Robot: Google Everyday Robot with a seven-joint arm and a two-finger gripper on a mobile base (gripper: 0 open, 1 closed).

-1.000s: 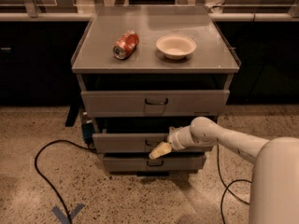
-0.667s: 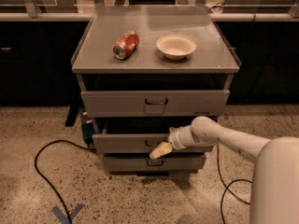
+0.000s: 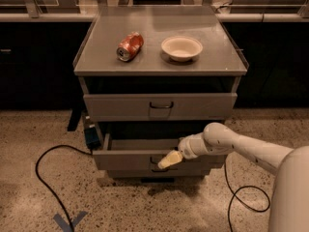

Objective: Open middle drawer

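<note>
Grey three-drawer cabinet on speckled floor. White robot arm reaches in from right. Top drawer partly out. Middle drawer below it, pulled partway out, front standing forward of lowest drawer. Black cable loops on floor at left. White bowl upright on cabinet top; red can lying beside it, apart. Gripper at centre of middle drawer front, pale fingers open, at dark loop handle.
</note>
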